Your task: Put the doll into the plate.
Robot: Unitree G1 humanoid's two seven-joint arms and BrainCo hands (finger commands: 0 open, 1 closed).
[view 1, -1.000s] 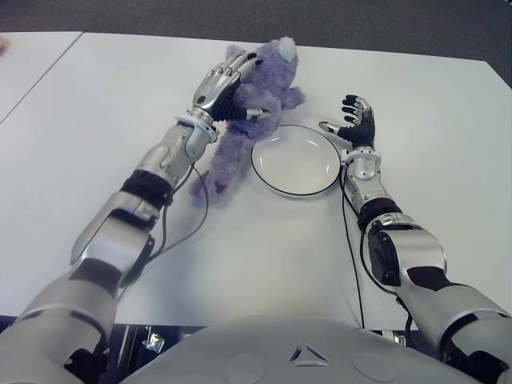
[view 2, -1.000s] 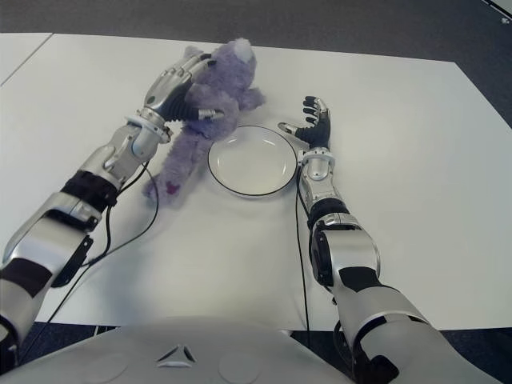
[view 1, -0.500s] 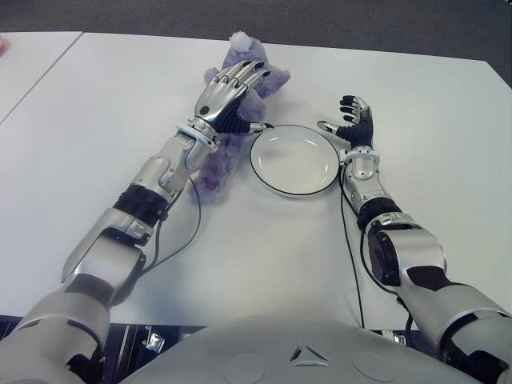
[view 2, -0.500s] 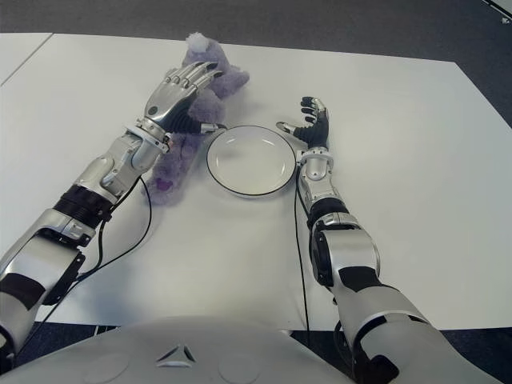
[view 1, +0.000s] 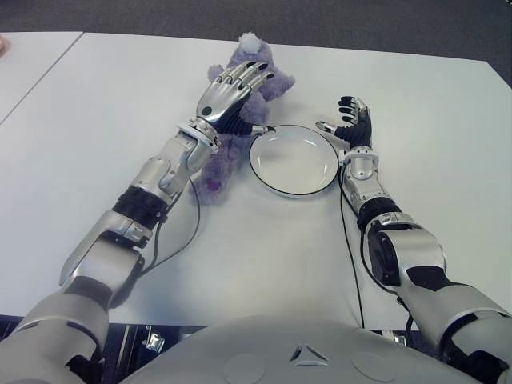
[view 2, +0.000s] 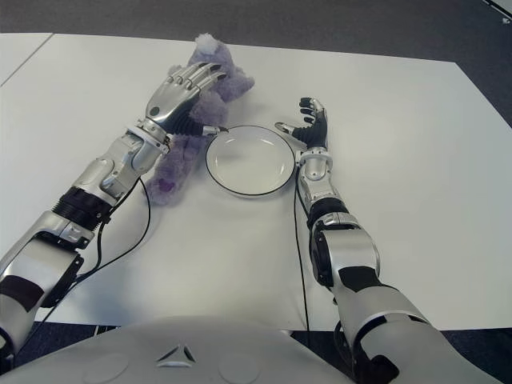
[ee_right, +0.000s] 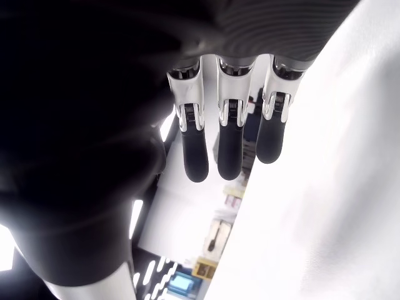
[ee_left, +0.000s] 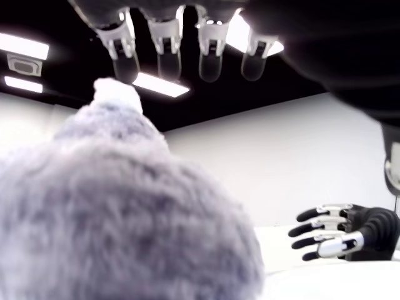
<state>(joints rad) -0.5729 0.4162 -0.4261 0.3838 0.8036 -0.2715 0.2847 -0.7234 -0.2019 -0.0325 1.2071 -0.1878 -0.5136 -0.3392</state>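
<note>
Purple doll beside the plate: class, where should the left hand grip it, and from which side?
Grip the doll around its soft midsection, from above. It is held up off the table, left of the plate, and the left hand holds it with fingers extended.

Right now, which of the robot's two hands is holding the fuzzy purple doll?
The left hand, fingers extended, holds the purple plush doll left of the white plate. The right hand is open, empty, right of the plate.
</note>
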